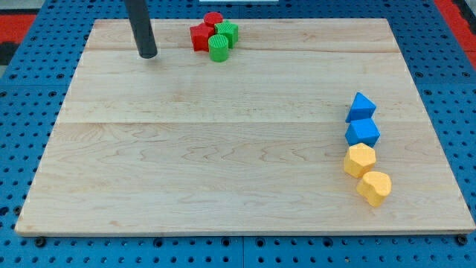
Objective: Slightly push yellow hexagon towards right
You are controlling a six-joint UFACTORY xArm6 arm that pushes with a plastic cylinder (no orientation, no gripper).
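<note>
Near the view's top left we see my tip [148,55] on the wooden board [223,149], its rod cut off above; no gripper exists to open or close. Well apart, the yellow hexagon [360,160] touches a blue block [362,133] at lower right

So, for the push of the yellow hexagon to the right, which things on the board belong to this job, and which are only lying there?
Belong to the job:
- yellow hexagon
- my tip, far away, near the view's top left

Only lying about:
- second yellow block
- blue triangular block
- blue block
- red star-like block
- red cylinder
- two green blocks
</note>
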